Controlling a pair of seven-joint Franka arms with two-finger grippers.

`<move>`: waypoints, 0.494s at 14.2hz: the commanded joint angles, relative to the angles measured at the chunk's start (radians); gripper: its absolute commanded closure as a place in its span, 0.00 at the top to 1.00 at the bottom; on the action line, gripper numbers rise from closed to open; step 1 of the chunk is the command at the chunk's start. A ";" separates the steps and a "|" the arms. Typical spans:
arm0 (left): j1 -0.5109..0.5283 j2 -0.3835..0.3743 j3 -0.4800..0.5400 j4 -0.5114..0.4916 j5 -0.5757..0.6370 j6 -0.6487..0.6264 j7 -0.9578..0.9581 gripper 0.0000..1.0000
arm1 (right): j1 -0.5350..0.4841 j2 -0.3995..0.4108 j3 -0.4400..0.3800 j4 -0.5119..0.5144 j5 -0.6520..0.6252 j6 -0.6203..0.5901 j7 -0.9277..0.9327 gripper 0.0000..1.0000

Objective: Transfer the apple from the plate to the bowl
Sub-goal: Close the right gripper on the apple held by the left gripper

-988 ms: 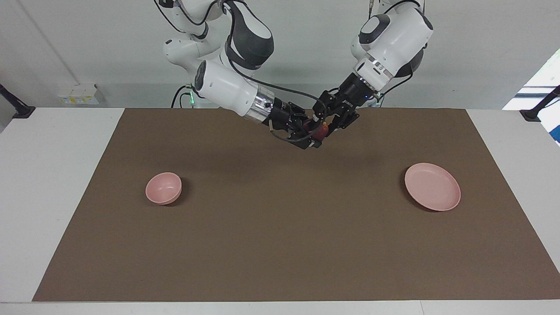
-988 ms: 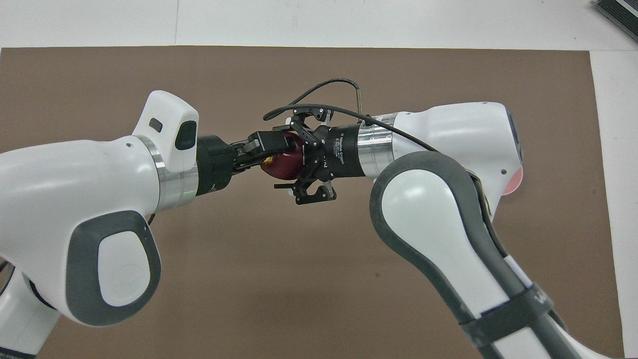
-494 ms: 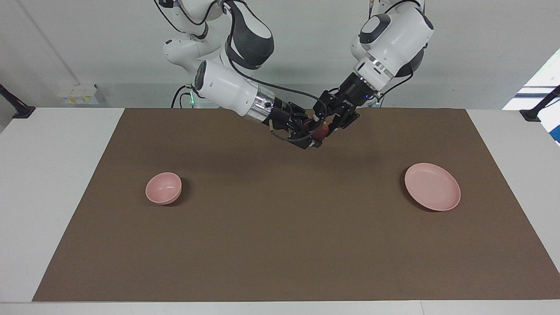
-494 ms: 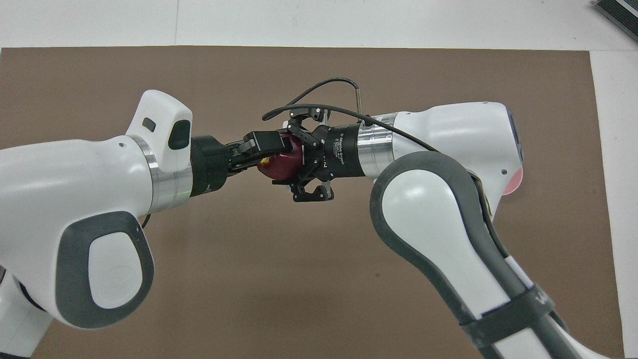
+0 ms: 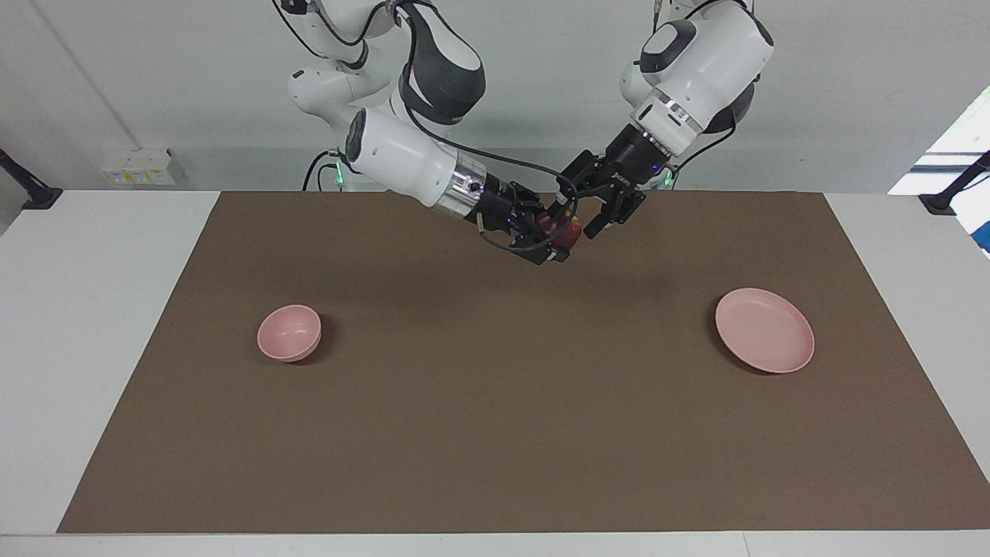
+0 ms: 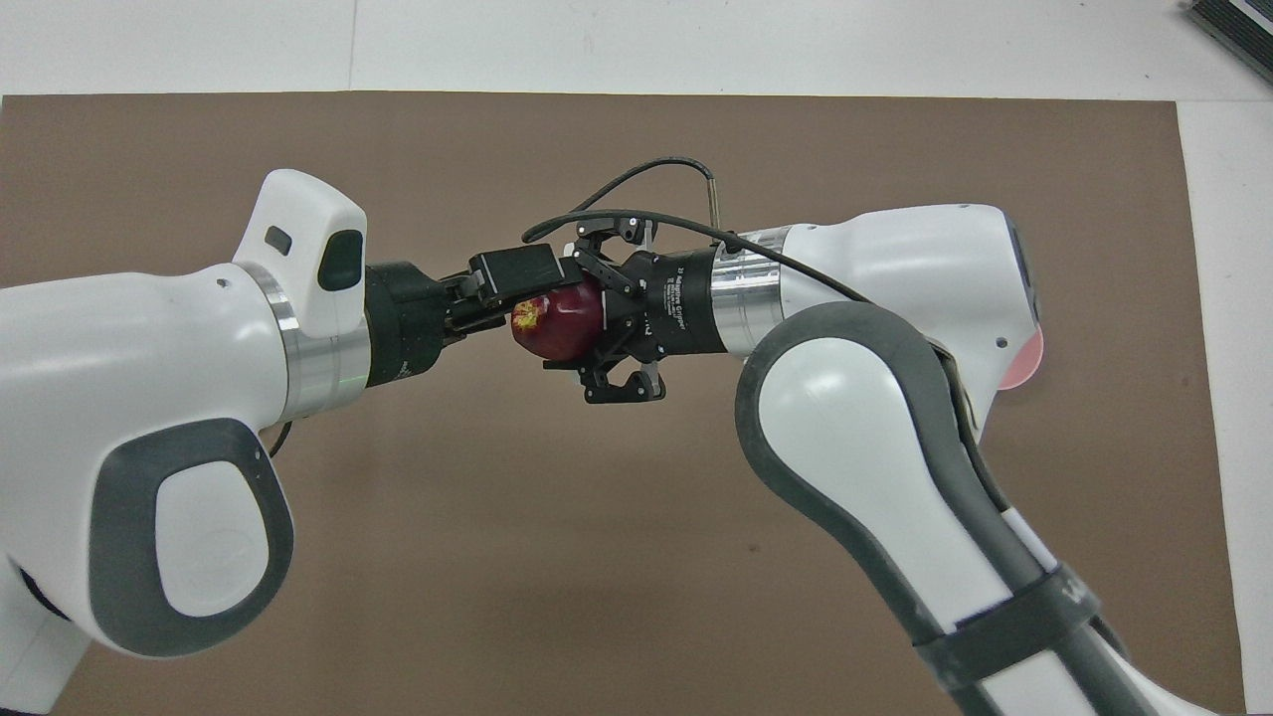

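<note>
Since the earlier frames, left gripper (image 5: 599, 210) has opened wide beside the apple (image 5: 567, 230), almost in place, fingers parted and free of the fruit; right gripper (image 5: 558, 236) has kept its place.

Item, fingers: right gripper's fingers (image 6: 609, 383) closed on the apple (image 6: 559, 324), one each side. Left gripper (image 6: 512, 288) spread, just beside the fruit, holding nothing.

Item, apple: airborne over the brown mat (image 5: 495, 433), mid-table, carried by the right gripper alone. Round, so you have no real long axis to note; yellowish patch faces the left gripper.

Item, bowl (image 5: 289, 333): on the mat toward the right arm's end, well apart from the apple; mostly hidden under the right arm in the overhead view.

Item, plate (image 5: 764, 329): toward the left arm's end, bare.

Risk, as judged: the grip sits on a rounded, smooth surface, so the apple may roll out during the swing to the bowl. Watch too that the left gripper clears fully, or you may clip it.
</note>
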 commanded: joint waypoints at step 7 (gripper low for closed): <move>0.152 -0.012 0.002 0.010 0.266 -0.235 0.008 1.00 | -0.004 -0.006 0.001 -0.007 0.011 -0.015 -0.053 0.00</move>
